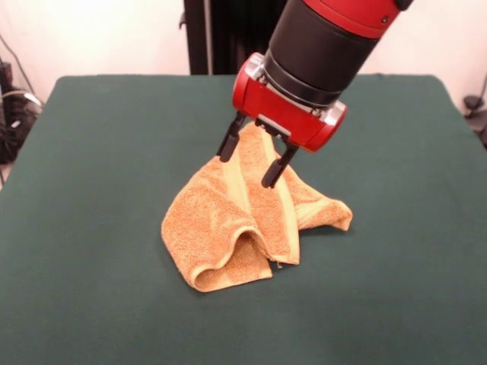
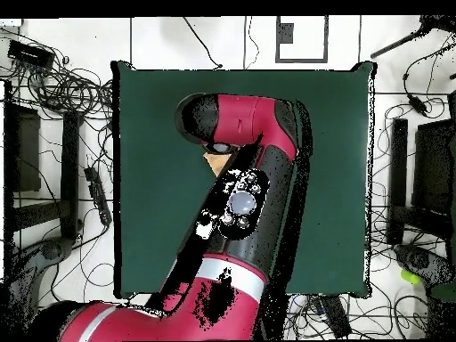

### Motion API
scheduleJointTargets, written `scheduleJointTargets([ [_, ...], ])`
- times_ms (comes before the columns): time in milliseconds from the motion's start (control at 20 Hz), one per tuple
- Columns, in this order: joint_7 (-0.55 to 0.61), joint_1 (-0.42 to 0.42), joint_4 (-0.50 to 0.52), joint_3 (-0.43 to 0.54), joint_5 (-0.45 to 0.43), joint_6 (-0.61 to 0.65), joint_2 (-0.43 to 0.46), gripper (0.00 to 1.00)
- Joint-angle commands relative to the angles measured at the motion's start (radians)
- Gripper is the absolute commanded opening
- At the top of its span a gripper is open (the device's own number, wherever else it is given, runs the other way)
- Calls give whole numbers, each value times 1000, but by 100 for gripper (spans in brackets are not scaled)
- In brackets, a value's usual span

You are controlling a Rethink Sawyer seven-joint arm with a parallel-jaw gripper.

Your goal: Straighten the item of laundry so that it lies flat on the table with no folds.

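The orange-tan terry towel lies crumpled in the middle of the green table. It is bunched into a tent shape, with a paler yellowish hem band running up a raised ridge. My gripper is directly over the top of that ridge. Its two black fingers stand apart, one on each side of the towel's highest part. In the overhead view my arm covers the gripper, and only a small tan corner of the towel shows beside the wrist. The white label is hidden.
The table is much bigger than the towel, with green cloth on all sides of it. Cables and stands lie on the floor around the table. My arm spans the table from the robot's side.
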Motion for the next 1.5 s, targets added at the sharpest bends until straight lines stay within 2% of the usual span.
scheduleJointTargets([
  [50, 194, 19, 15, 58, -11, -44, 70, 100],
  [300, 217, 24, -7, 51, -17, -109, 109, 100],
  [900, 172, 17, -8, 57, -26, -281, 135, 100],
  [1200, 161, 18, -10, 46, -21, -304, 134, 100],
  [1500, 144, 12, -20, 42, -24, -271, 157, 100],
])
